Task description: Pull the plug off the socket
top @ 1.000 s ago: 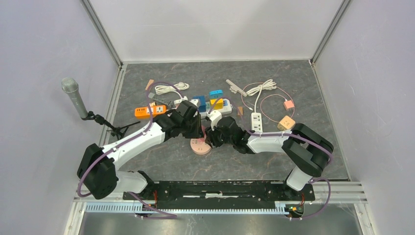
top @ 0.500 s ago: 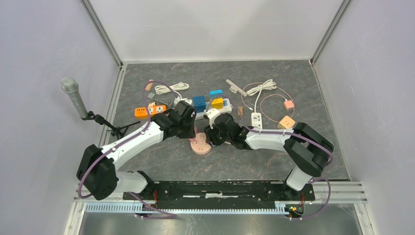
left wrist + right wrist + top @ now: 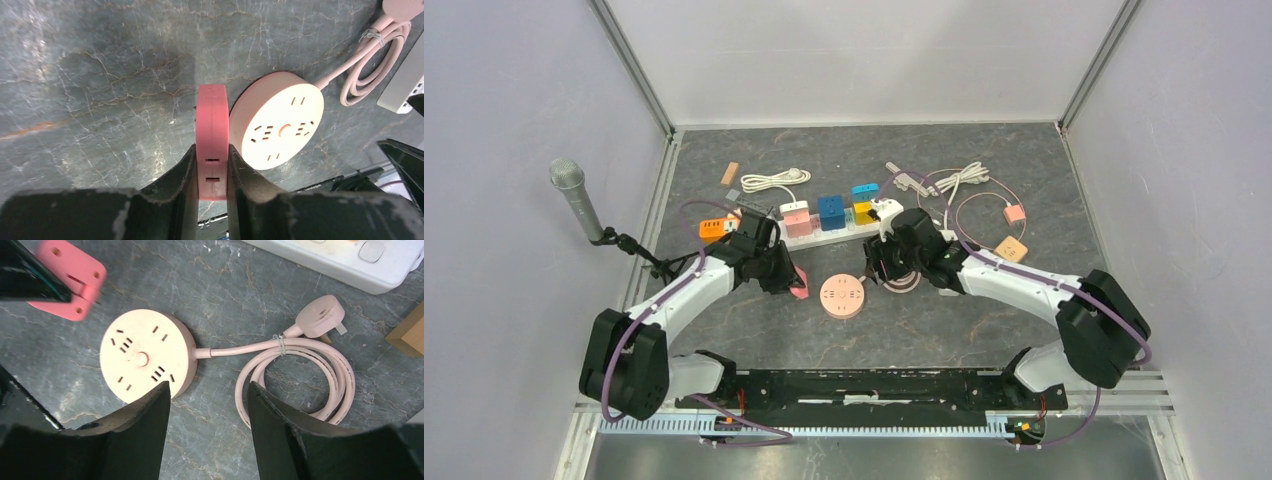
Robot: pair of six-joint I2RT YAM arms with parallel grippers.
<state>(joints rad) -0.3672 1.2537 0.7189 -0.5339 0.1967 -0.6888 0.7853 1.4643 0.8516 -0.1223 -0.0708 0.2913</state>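
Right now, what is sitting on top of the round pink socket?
Nothing: the round pink socket shows bare slots. The pink plug is off it, clamped in the left gripper alongside. A finger of the right gripper is above the socket's cord.

Plug: flat coral-pink block [image 3: 212,115], standing on edge, pinched in the left pincer [image 3: 212,159], unplugged, just left of the disc in the overhead frame.
Socket: round pale-pink disc [image 3: 842,297], flat on the worktop [image 3: 904,335], slots up, frame centre; cord [image 3: 344,377] coiled to its right.
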